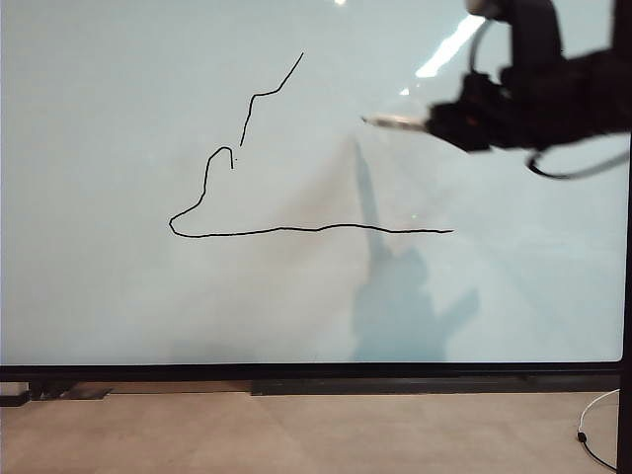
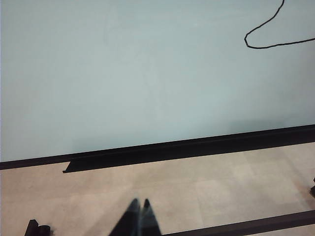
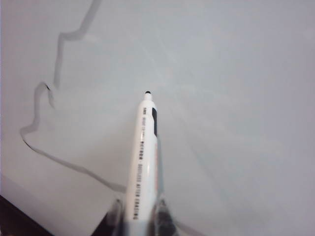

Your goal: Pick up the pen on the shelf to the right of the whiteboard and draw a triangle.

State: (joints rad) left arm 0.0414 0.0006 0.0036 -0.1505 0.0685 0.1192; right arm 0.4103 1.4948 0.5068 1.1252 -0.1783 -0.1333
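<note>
**White marker hanging off the board with the outline unfinished**

Black line work is covering only part of the triangle (image 1: 296, 188) on the whiteboard (image 1: 118, 296): a flat base is running along the lower middle, a jagged stepped side is climbing from its left end in two broken pieces, and the right side is standing undrawn, so the outline is lying open.

The right tool (image 1: 434, 122) is sitting high on the right of the exterior view, above the right end of the base line. It is gripping the pen (image 3: 143, 157) by the rear of its barrel, the jaws closing tightly on either side. The pen is pointing leftward across the board in the exterior view, its black tip showing clear of the drawn lines, to the right of the upper stroke. Whether the tip is touching the glossy surface cannot be told.

The left tool (image 2: 139, 216) is hanging low over the pale floor in front of the board's black lower frame, its two dark fingertips lying pressed together and carrying nothing
</note>
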